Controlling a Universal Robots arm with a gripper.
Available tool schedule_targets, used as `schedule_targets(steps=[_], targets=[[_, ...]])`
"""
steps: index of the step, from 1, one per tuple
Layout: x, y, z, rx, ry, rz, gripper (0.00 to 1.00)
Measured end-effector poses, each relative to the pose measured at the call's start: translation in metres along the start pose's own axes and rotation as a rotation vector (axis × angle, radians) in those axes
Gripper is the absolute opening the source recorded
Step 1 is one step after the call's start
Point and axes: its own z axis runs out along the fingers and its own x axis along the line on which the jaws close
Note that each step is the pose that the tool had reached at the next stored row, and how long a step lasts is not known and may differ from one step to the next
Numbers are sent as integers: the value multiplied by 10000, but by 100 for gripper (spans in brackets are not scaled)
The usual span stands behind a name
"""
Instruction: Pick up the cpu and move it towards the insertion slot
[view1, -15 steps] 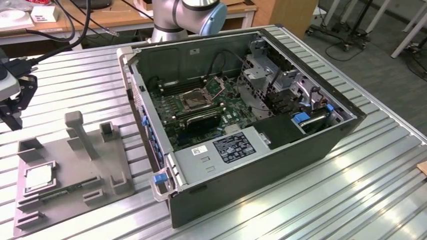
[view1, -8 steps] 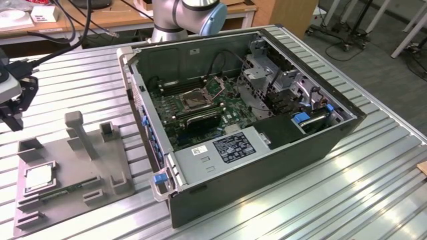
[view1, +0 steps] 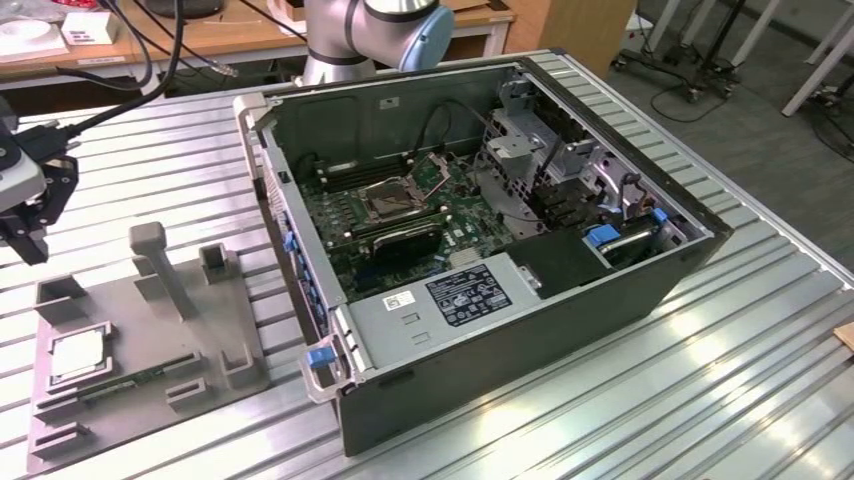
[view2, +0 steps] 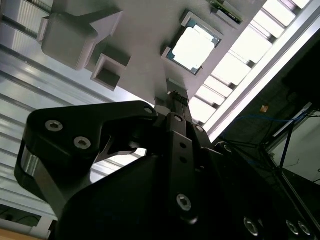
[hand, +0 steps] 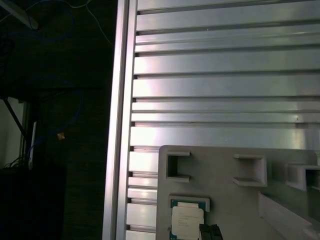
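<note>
Hovering near cpu (view1: 78, 357) in grey tray (view1: 127, 330), hand (view1: 27, 248) seen closed, empty (opening needed before descent); approach best kept centred, square to chip.

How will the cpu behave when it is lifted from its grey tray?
Probably stiff and light: the cpu is a small flat metal-topped square. It likely won't roll, lying flat in the recess of the tray. Its shiny top may be slippery.
</note>
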Motion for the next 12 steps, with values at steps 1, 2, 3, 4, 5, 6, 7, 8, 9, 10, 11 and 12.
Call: schedule_targets(steps=[1,2,3,4,5,6,7,8,9,10,11,12], targets=[[0,0,1,0,1,0,10],[0,0,2,0,0,0,10],[0,0,2,0,1,0,10],[0,0,3,0,0,0,10],[0,0,4,0,1,0,10],[0,0,5,0,0,0,10],[0,0,5,0,1,0,10],[0,0,5,0,1,0,10],[0,0,5,-1,0,0,10],[0,0,5,0,0,0,10],[0,0,5,0,1,0,10],[0,0,8,-1,-1,0,10]])
